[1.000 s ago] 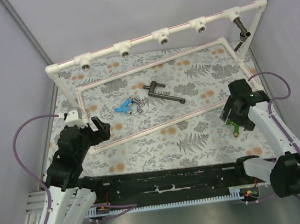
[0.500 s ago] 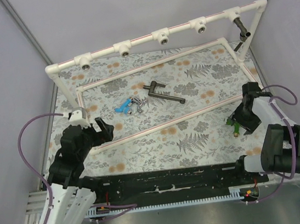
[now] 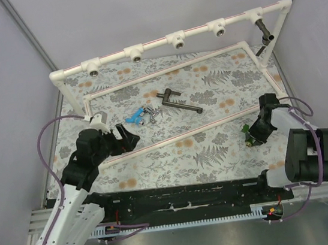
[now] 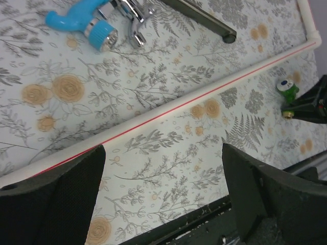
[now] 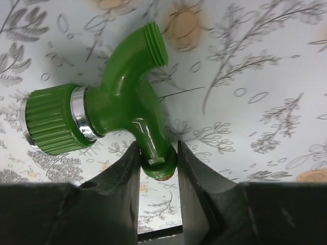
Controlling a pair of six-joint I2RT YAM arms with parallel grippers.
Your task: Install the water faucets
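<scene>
The bright green faucet (image 5: 122,102) lies on the flowered mat at the right (image 3: 247,134). My right gripper (image 5: 157,148) is shut on its short smooth stem, one finger pressed on each side (image 3: 255,131). The light blue faucet (image 3: 133,118), the silver faucet (image 3: 148,113) and the long dark grey faucet (image 3: 179,100) lie together mid-mat. My left gripper (image 3: 128,138) hangs open just short of them, above the low white pipe (image 4: 153,120), its fingers (image 4: 61,194) wide apart around nothing. In the left wrist view the blue faucet (image 4: 82,23) sits at the top left.
A raised white pipe rail (image 3: 154,44) with several threaded fittings (image 3: 175,39) spans the back. A dark tap (image 3: 264,31) hangs from its rightmost fitting. A low white pipe frame (image 3: 178,136) lies on the mat. The black table edge (image 3: 180,196) runs in front.
My right gripper has come down around the green faucet and closed on its stem. The left arm has swung right, toward the middle of the mat, staying open.
</scene>
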